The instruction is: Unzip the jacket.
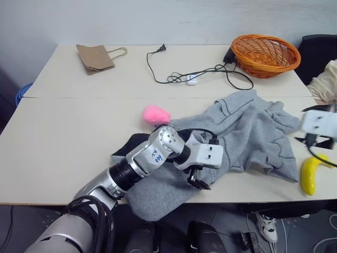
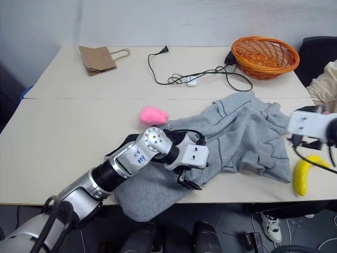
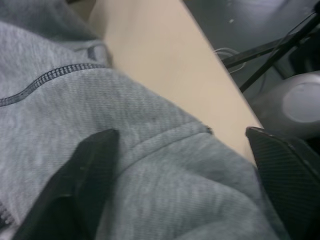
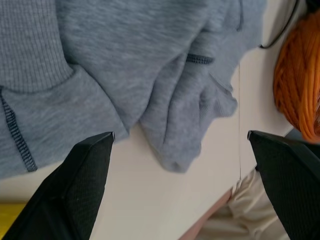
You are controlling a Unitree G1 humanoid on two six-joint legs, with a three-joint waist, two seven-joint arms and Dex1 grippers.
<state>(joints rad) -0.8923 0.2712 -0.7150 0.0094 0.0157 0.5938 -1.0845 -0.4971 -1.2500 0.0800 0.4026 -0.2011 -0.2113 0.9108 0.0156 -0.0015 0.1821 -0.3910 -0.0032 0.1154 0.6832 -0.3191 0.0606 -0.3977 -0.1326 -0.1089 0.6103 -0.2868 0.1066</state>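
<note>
The beige table (image 1: 63,137) holds the jacket (image 1: 247,132), crumpled at its near edge. My left gripper (image 1: 199,182) and right gripper (image 1: 315,141) are spread, empty. I should find the zipper pull before pinching.

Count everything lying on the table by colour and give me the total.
Grey: 1, the jacket
Pink: 1, fluffy toy
Yellow: 1, banana
Orange: 1, basket
Brown: 1, paper bag
Black: 1, cable
White: 1, small case
Total: 7

Head stereo looks down over table (image 1: 63,137); both wrist cameras close on jacket (image 1: 253,132).
</note>
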